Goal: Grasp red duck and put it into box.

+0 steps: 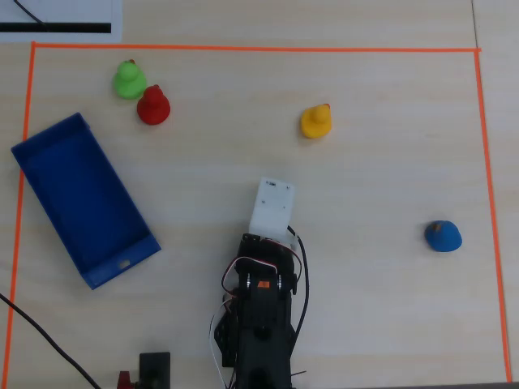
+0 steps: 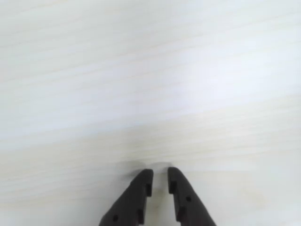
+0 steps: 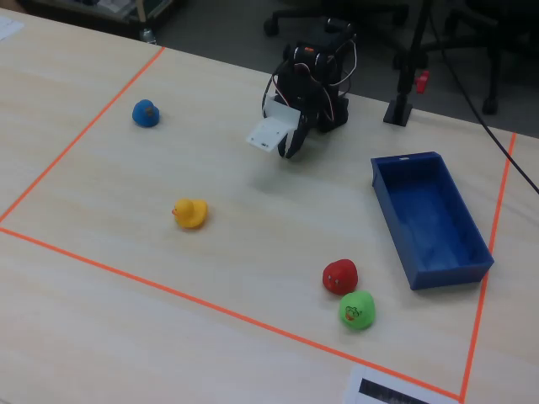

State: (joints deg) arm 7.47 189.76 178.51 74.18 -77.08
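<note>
The red duck (image 1: 153,105) stands at the far left of the overhead view, touching or nearly touching the green duck (image 1: 129,79). In the fixed view the red duck (image 3: 340,276) is near the front. The blue box (image 1: 81,194) lies empty at the left, just below the ducks; in the fixed view the box (image 3: 429,219) is at the right. My gripper (image 2: 160,174) hangs over bare table near the arm's base, jaws almost together with nothing between them. In the fixed view the gripper (image 3: 292,147) is far from the red duck. The wrist view shows no duck.
A yellow duck (image 1: 316,121) stands up the middle and a blue duck (image 1: 443,236) at the right. Orange tape (image 1: 243,48) frames the work area. A white camera mount (image 1: 272,207) covers the gripper from above. Cables and a small stand (image 3: 399,109) sit beside the base.
</note>
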